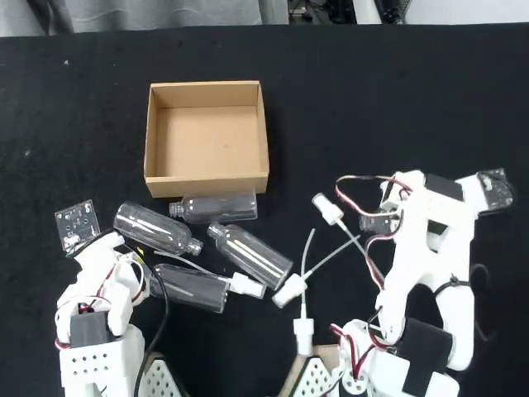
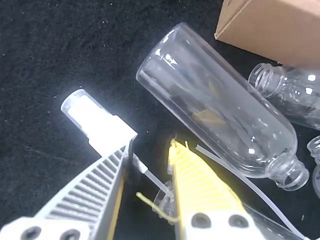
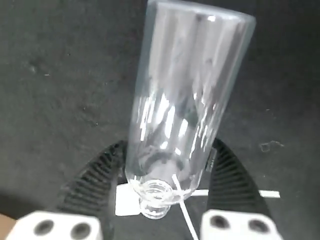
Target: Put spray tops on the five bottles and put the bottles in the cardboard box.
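Black table (image 1: 397, 107): right gripper (image 3: 167, 150) clenched around clear bottle (image 3: 190, 85); left gripper (image 2: 150, 147) released, spray top (image 2: 97, 122) touching one fingertip.

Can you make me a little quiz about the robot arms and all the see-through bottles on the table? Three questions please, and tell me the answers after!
1. True or false: the brown cardboard box already has a bottle inside it.
2. What sits between the fingers of the right end effector? A) a white spray top B) a clear plastic bottle C) nothing
3. Fill in the gap: in the high view, ____ clear bottles lie on the black table outside the box.

Key: 1 false; 2 B; 3 four.
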### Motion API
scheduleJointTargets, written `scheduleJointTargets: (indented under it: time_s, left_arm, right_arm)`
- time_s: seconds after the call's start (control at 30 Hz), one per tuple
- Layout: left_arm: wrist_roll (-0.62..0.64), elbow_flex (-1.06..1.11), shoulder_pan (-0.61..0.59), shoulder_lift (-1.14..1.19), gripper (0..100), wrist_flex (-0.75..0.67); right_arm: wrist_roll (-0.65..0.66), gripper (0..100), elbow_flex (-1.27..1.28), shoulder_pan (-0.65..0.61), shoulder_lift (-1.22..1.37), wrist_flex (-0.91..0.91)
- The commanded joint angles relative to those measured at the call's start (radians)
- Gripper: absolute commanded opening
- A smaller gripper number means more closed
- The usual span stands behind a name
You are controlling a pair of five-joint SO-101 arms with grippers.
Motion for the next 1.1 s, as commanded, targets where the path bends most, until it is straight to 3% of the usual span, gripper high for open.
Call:
scheduleJointTargets:
  time_s: [0.0,0.47,0.7,1.07]
  left_arm:
    - [-0.002,0.022,-0.005,-0.005,12,-0.002]
    - [-0.002,0.022,-0.007,-0.005,12,-0.002]
    - [-0.002,0.022,-0.007,-0.005,12,-0.002]
    - [-0.002,0.022,-0.007,-0.005,12,-0.002]
  right_arm:
    - [-0.011,14.2,0.051,0.025,-0.051,-0.130]
    - [0.026,15.1,0.090,0.028,-0.061,-0.193]
    - [0.020,34.5,0.097,0.023,-0.053,-0.192]
    - [0.048,31.2,0.070,0.023,-0.061,-0.158]
